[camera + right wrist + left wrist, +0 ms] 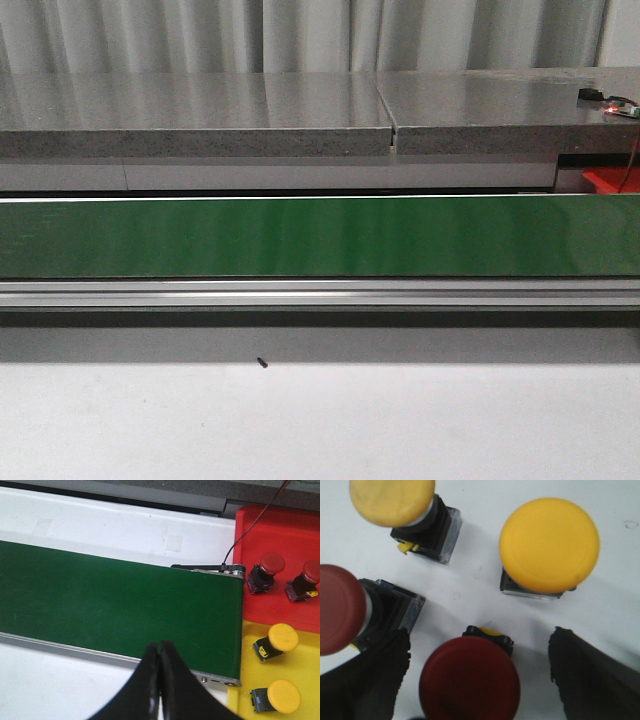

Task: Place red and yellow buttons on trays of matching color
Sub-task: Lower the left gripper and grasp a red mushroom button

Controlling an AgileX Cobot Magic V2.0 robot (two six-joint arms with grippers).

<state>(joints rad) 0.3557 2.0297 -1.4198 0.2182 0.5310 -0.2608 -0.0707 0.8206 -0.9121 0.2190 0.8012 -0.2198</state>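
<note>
The main risk sits at the left gripper (475, 680): its two dark fingers (365, 680) stand wide apart on either side of a red button (469, 680), and that button is crowded, so a closing or descending move could catch a neighbour instead. A second red button (340, 611) lies tipped on its side just beside the nearer finger, its black base almost touching it; a slightly off-centre approach would likely nudge or pinch that one, or roll it away. A finger landing on the domed red cap rather than around the body could also let it slip, since the cap looks smooth and rounded. Beyond the centred red button, farther from the fingers, stand two yellow buttons, one upright (549, 545) and one tilted and blurred (392, 501), well apart from the jaws and less likely to be disturbed. All four rest on a plain white surface (485, 580). Each button is a broad mushroom cap on a small dark block. The right gripper (160, 652) has its fingers pressed together, holding nothing, and hovers over the near edge of the green conveyor belt (110, 605). At the end of that belt lie the red tray (280, 530), already holding two red buttons, and the yellow tray (300, 665) beside it, holding two yellow ones.
</note>
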